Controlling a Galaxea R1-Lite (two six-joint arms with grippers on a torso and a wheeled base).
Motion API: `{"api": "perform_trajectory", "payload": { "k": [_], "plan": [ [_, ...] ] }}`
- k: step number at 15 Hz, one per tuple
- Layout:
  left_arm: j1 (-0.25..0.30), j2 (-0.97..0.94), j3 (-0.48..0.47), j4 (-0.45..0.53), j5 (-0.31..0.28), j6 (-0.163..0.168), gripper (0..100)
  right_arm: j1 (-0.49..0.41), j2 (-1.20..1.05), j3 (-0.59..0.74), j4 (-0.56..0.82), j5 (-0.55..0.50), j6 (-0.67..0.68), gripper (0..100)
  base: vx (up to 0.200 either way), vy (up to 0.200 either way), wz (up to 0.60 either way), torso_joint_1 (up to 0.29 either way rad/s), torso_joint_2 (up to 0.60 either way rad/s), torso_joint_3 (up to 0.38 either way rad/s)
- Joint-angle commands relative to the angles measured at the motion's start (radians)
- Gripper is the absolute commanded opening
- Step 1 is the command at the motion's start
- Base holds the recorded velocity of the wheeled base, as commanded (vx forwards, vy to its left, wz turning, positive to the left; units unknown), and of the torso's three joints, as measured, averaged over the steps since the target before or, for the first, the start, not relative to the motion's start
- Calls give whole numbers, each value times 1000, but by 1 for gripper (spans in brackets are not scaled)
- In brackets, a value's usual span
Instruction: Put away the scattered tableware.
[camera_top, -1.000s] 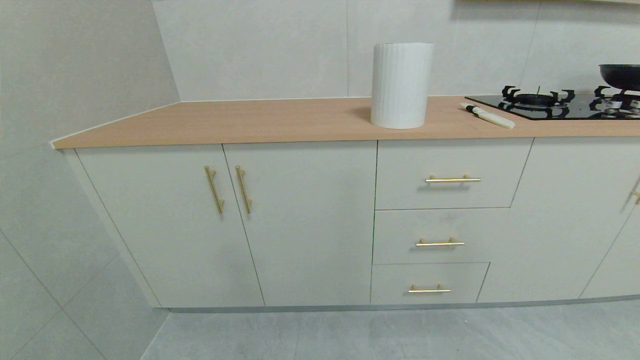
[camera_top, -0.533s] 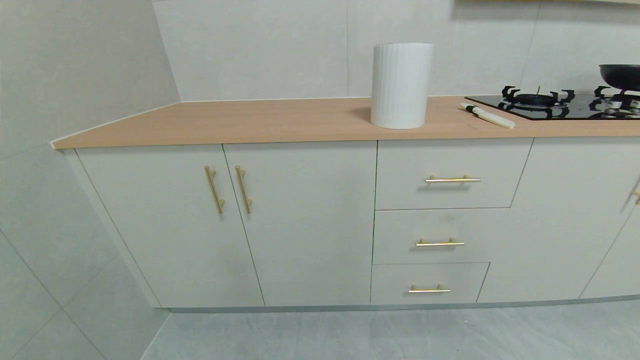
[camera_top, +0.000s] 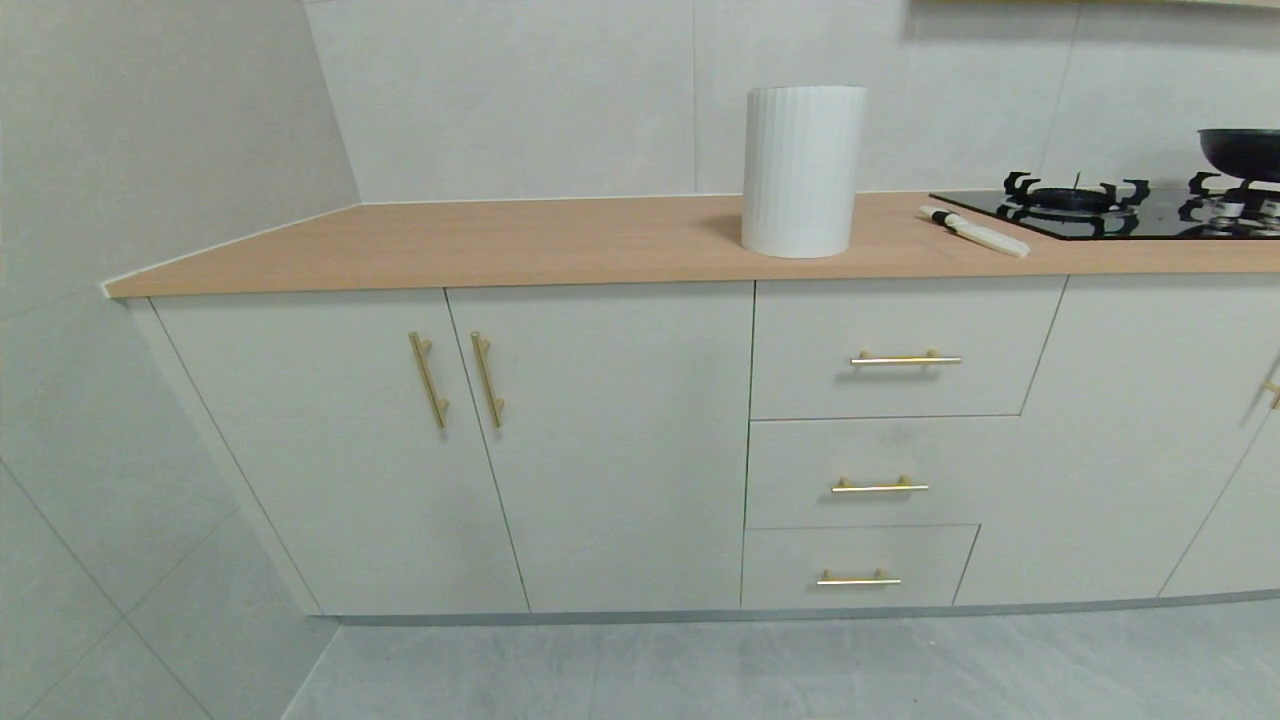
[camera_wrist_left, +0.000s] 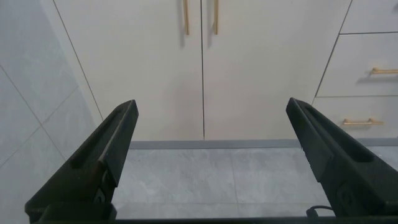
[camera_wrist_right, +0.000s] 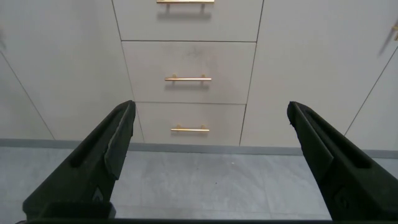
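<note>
A tall white ribbed holder (camera_top: 803, 170) stands upright on the countertop (camera_top: 520, 245), above the seam between the cupboard and the drawer stack. Its rim sits too high for me to tell what is in it. To its right, well apart from it, the utensil (camera_top: 973, 231) lies flat on the wood just beside the front left corner of the hob (camera_top: 1100, 212). It is a slim cream stick with a dark end pointing toward the wall. A black pan (camera_top: 1243, 152) rests on the far right burner, and I cannot see inside it. The three drawers (camera_top: 900, 345) below the holder are shut, and so are the two doors (camera_top: 610, 440) to their left.

The countertop is matte, wood-grained and tan, with a straight front edge and an angled left end. The holder is a plain cylinder with fine vertical flutes. The hob is glossy black glass carrying clawed black pan supports. The cabinet fronts are flat pale grey panels with thin brass bar handles (camera_top: 905, 358), horizontal on the drawers and vertical on the doors. The wall and floor (camera_top: 700, 670) are large light grey tiles.

My left gripper (camera_wrist_left: 211, 106) hangs low before the doors, its dark wedge-shaped fingers spread wide with nothing between them. My right gripper (camera_wrist_right: 211, 107) hangs before the lower drawers, equally spread and holding nothing.
</note>
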Motion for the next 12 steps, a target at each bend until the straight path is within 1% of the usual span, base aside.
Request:
{"api": "perform_trajectory", "payload": {
  "k": [1, 12],
  "plan": [
    [0, 0, 0, 0, 0, -1, 100, 0, 2, 0, 0, 0, 1, 100, 200, 0, 0, 2, 7, 2],
    [0, 0, 0, 0, 0, -2, 100, 0, 2, 0, 0, 0, 7, 100, 200, 0, 0, 1, 0, 1]
  ]
}}
